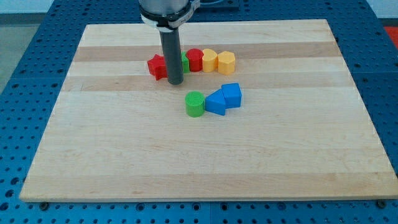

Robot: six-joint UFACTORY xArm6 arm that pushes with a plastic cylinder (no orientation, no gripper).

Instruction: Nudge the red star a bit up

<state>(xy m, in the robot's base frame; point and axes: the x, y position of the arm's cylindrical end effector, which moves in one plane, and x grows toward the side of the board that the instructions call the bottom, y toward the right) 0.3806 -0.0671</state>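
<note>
A: Where the rod comes down, my tip sits just at the red star's lower right edge, in the board's upper half. No claw fitted, so no grip state to log.

B: Neighbours?

A: Green block hidden behind the rod, then red block, two yellow blocks in a row. Green cylinder and two blue blocks below
</note>
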